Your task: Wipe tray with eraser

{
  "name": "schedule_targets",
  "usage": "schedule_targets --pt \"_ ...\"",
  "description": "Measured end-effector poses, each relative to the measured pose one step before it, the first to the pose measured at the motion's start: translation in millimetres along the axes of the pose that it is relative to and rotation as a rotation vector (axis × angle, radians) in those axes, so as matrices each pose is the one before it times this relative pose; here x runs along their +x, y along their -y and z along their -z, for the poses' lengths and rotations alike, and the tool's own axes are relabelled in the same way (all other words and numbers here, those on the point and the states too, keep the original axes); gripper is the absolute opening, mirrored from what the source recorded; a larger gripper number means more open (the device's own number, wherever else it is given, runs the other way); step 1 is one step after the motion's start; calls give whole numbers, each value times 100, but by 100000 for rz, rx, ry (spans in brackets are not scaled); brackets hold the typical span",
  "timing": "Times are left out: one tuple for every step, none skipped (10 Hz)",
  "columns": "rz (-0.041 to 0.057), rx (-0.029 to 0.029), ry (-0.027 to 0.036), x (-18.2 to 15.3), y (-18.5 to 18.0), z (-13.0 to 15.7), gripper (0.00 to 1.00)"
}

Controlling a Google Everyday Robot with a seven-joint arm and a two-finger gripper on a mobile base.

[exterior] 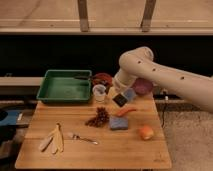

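Note:
The green tray [64,92] sits at the back left of the wooden table. A small dark object lies against its far wall. My gripper [120,98] hangs just right of the tray, above the table's back middle, on the end of the white arm [165,80] that reaches in from the right. It is shut on the eraser [119,100], a small dark block held tilted in the air beside a white cup [100,92]. The eraser is clear of the tray and of the table.
A dark-red bowl [103,78] and a purple bowl [143,86] stand at the back. On the table lie a blue sponge [119,123], a carrot [126,111], an orange fruit [146,132], dark grapes [98,118], a banana peel [54,139] and a fork [83,138].

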Motion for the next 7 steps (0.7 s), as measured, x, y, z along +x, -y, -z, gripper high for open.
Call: schedule_targets --pt "2197 -2210 633 -2365 -230 -456 0" --pt "1179 -1384 82 -1388 -10 -253 0" --pt "216 -338 36 -337 46 -83 0" --pt "124 -107 125 -107 -75 11 0" --pt "-194 124 2 98 107 33 0" --pt "-143 62 44 63 67 33 0" --pt "205 -49 -1 -46 -137 -82 0"
